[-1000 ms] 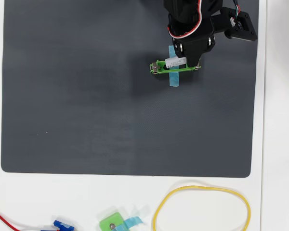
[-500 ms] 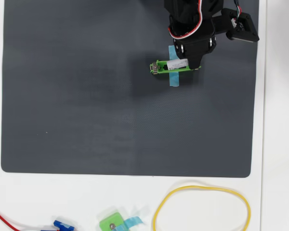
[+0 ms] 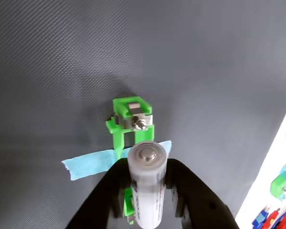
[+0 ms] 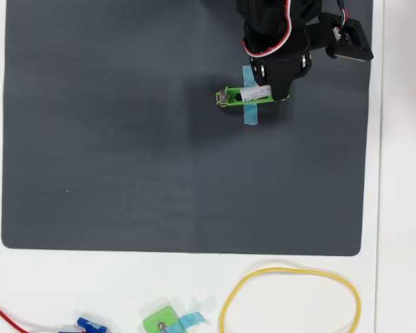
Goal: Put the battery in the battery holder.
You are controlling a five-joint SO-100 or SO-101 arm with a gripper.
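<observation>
A robot arm's gripper [image 3: 148, 198] clamped the battery [image 3: 147, 183] near one end as it hung directly above the battery holder [image 3: 129, 121], which lay on a dark grey mat [image 3: 62, 71] under a strip of light blue tape [image 3: 93, 162]. In the wrist view the two black fingers [image 3: 188, 188] pressed against opposite sides of the silver-white cylinder, open only as wide as the cell itself, with its grey end cap facing the camera and pointing toward the metal contact [image 3: 136, 120] at the far end of the green frame.

Seen from overhead, the battery [image 4: 256, 92] sat lengthwise along the battery holder [image 4: 229, 97], within the frame's outline near the mat's upper right, the gripper [image 4: 267, 87] covering its right-hand end. Whether the cell already rested in the cradle or was just above it could not be told from either view.

The battery looked rigid, smooth and fairly dense for its size, likely to slip or roll if released askew, so a hold across its width appeared the sound choice. The holder seemed light and thin-walled, kept in place only by the tape, and a hard push against its end contacts could probably shift it.
</observation>
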